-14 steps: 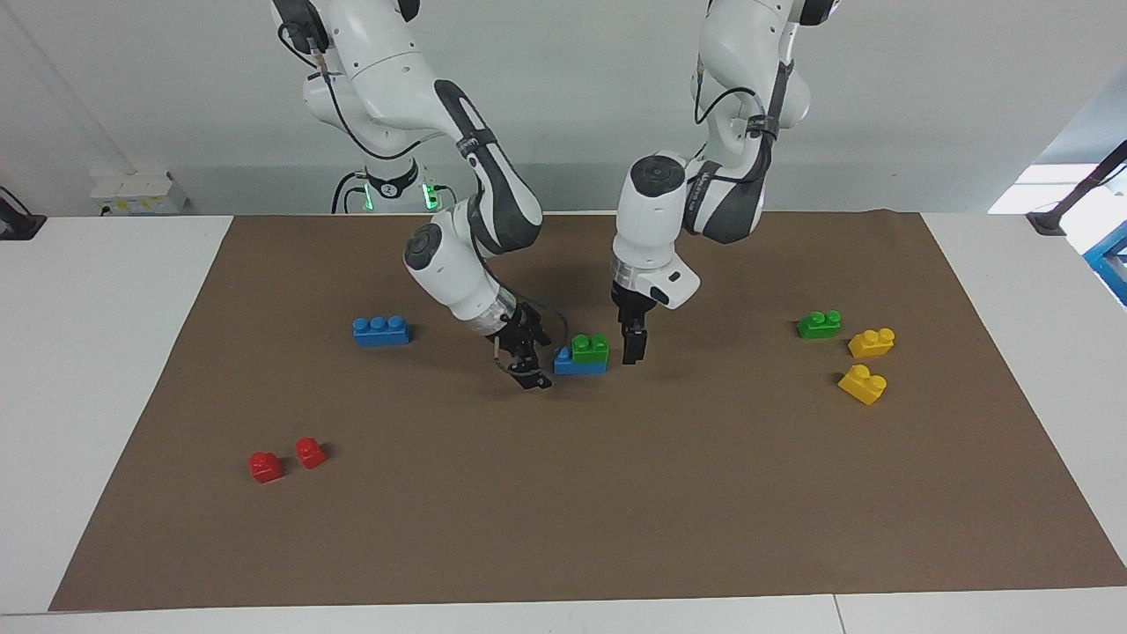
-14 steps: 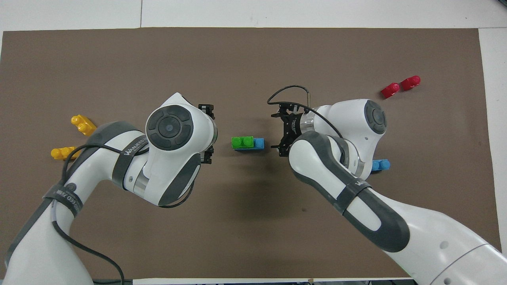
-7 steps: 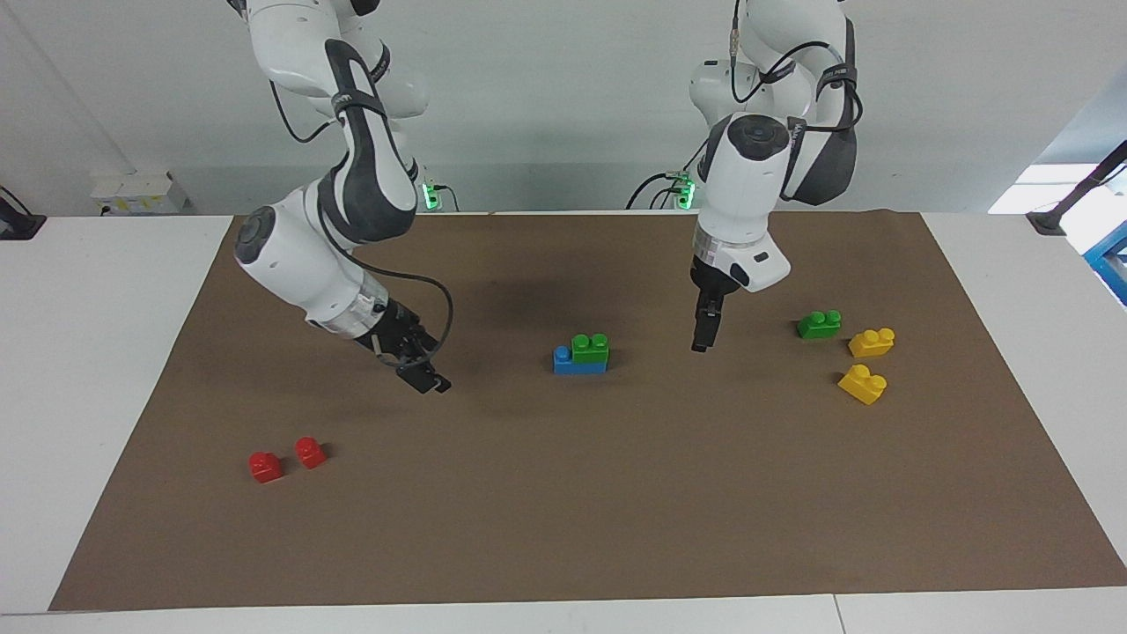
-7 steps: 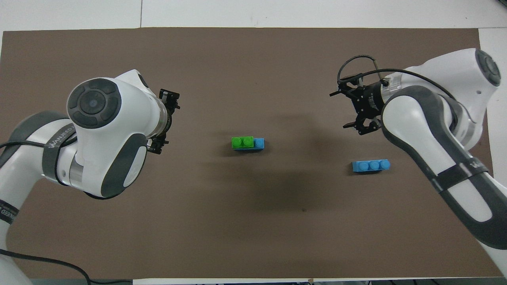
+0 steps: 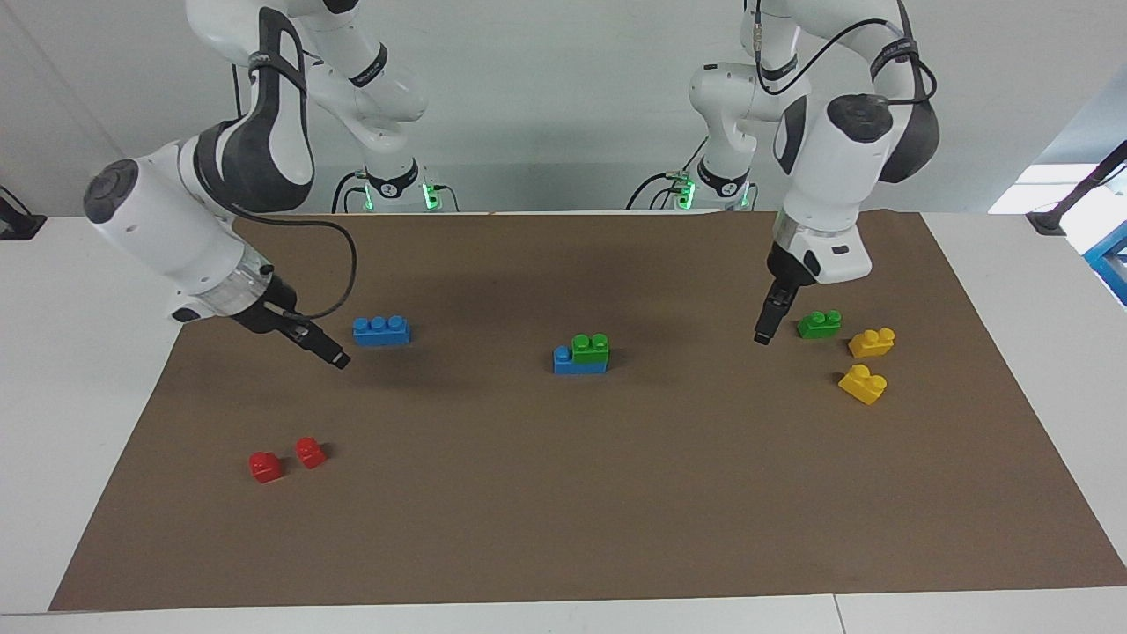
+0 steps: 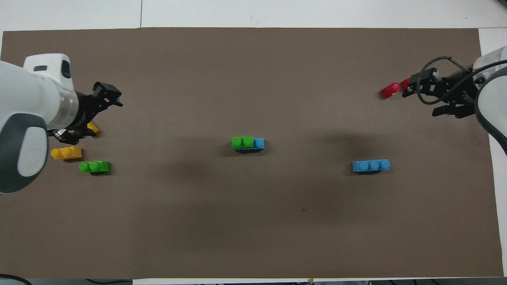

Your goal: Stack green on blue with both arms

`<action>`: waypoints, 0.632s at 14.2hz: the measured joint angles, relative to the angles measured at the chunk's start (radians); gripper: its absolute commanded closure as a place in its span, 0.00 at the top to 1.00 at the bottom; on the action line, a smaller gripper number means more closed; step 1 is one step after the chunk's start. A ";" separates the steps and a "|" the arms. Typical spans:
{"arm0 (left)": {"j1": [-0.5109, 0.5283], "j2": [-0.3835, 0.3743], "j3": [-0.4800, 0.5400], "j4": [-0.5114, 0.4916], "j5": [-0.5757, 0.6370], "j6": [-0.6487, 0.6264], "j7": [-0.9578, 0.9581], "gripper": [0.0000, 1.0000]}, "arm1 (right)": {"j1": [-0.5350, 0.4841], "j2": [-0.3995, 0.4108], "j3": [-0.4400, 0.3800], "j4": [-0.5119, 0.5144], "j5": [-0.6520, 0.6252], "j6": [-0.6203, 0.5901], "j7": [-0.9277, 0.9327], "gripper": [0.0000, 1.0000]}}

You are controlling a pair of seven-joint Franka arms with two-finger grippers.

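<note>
A green brick (image 5: 591,347) (image 6: 242,141) sits on a blue brick (image 5: 563,360) (image 6: 259,143) in the middle of the mat, leaving one blue stud uncovered. No gripper touches this stack. A second blue brick (image 5: 380,330) (image 6: 371,165) lies alone toward the right arm's end. A second green brick (image 5: 819,324) (image 6: 94,166) lies toward the left arm's end. My left gripper (image 5: 763,332) (image 6: 99,116) hangs open and empty in the air beside that second green brick. My right gripper (image 5: 338,358) (image 6: 427,99) is open and empty, raised over the mat near the two red bricks.
Two yellow bricks (image 5: 872,342) (image 5: 863,384) lie by the second green one; the left gripper partly hides one from above. Two small red bricks (image 5: 265,467) (image 5: 310,452) lie toward the right arm's end. A brown mat (image 5: 616,502) covers the white table.
Both arms have swung away from the middle stack, each toward its own end of the table. The stack has stayed put, and both grippers have stayed open.
</note>
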 measured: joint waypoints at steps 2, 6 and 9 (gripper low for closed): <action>0.069 -0.027 0.005 0.026 -0.011 -0.076 0.212 1.00 | 0.001 -0.053 0.003 0.009 -0.063 -0.044 -0.105 1.00; 0.137 -0.044 0.007 0.082 -0.015 -0.180 0.595 1.00 | 0.013 -0.185 0.013 0.015 -0.120 -0.174 -0.249 1.00; 0.146 -0.045 0.008 0.134 -0.015 -0.247 0.762 1.00 | 0.024 -0.267 0.028 0.014 -0.120 -0.245 -0.270 1.00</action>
